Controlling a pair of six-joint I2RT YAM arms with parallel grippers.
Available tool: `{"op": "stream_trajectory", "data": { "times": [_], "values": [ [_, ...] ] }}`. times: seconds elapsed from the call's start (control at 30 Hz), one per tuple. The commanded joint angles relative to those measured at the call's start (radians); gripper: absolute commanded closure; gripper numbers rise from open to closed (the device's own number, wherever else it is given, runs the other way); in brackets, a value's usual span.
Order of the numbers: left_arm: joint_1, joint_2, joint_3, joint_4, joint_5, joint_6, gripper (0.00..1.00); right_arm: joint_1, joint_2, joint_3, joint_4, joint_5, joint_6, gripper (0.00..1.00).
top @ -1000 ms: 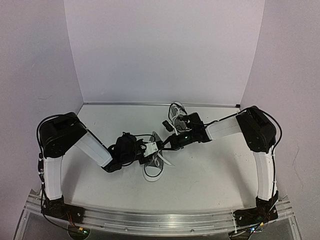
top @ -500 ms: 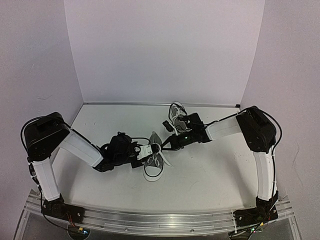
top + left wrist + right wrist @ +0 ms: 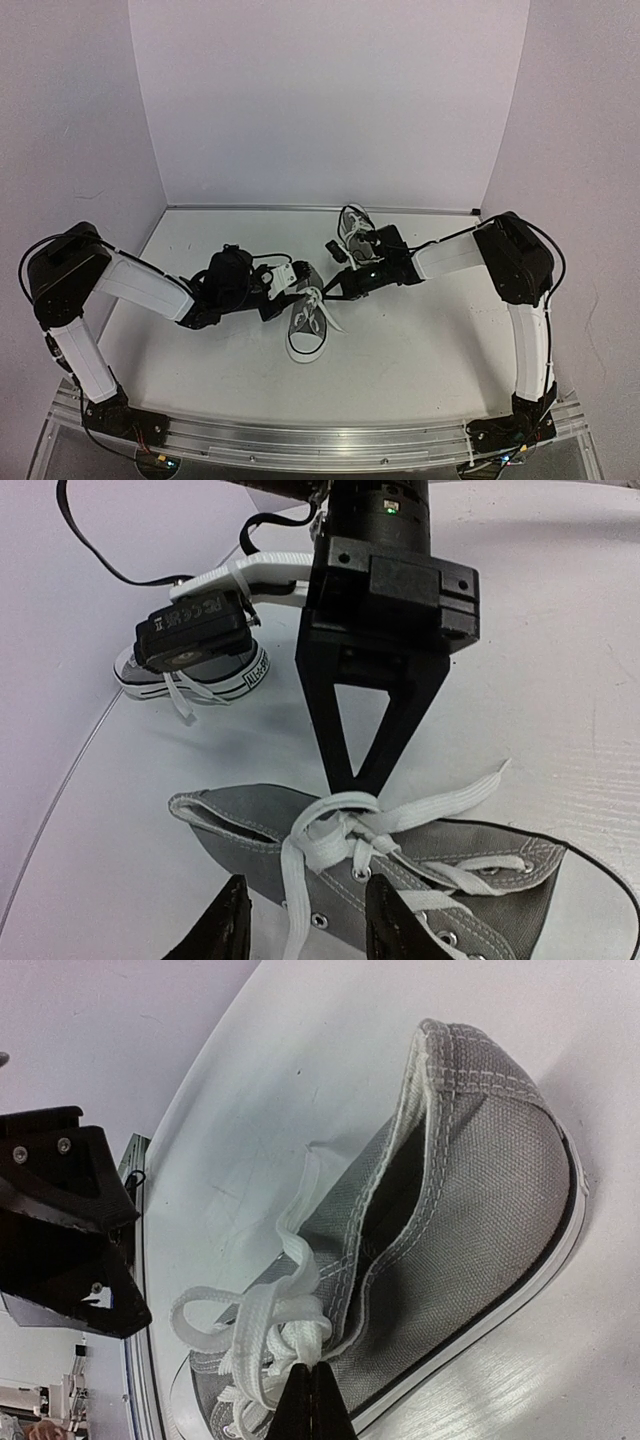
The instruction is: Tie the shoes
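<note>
One grey shoe (image 3: 306, 322) with white laces lies at the table's middle, also seen in the left wrist view (image 3: 470, 880) and the right wrist view (image 3: 470, 1230). My right gripper (image 3: 328, 291) is shut on the white lace (image 3: 280, 1320) at the knot by the shoe's opening; its closed tips (image 3: 318, 1368) also show in the left wrist view (image 3: 350, 785). My left gripper (image 3: 288, 290) is open just left of the shoe, its fingers (image 3: 228, 925) apart on either side of a hanging lace strand (image 3: 292, 880), not gripping it. The second shoe (image 3: 352, 228) lies behind the right arm.
The second shoe (image 3: 190, 670) sits near the back wall, partly hidden by the right wrist camera (image 3: 195, 630). White walls close the table at the back and both sides. The left gripper's black body (image 3: 60, 1230) stands close to the left of the shoe.
My left arm has drawn back to the left, away from the right gripper, and its fingers now stand apart. The right gripper and the shoe have stayed in place.
</note>
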Motion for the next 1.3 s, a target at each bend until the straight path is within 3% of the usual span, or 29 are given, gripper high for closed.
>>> {"op": "stream_trajectory", "data": {
  "times": [0.0,0.33,0.53,0.63,0.97,1.27],
  "values": [
    [-0.001,0.042,0.080,-0.042,0.062,-0.018,0.61,0.006,-0.053,-0.006,0.013,-0.001,-0.010,1.00],
    [0.000,0.123,0.149,-0.039,0.058,-0.019,0.63,0.007,-0.057,-0.005,0.013,0.000,-0.010,1.00],
    [0.000,0.125,0.150,-0.024,0.041,-0.024,0.91,0.007,-0.061,-0.011,0.013,0.007,-0.012,1.00],
    [0.002,0.106,0.126,-0.018,0.034,-0.035,0.99,0.006,-0.073,-0.026,0.013,0.025,-0.013,1.00],
    [0.014,0.047,0.020,0.030,-0.012,-0.094,1.00,-0.004,-0.119,-0.103,0.014,0.077,-0.011,1.00],
    [0.055,0.030,0.024,0.044,-0.091,-0.176,1.00,-0.027,-0.144,-0.148,0.013,0.111,-0.013,1.00]
  ]
}}
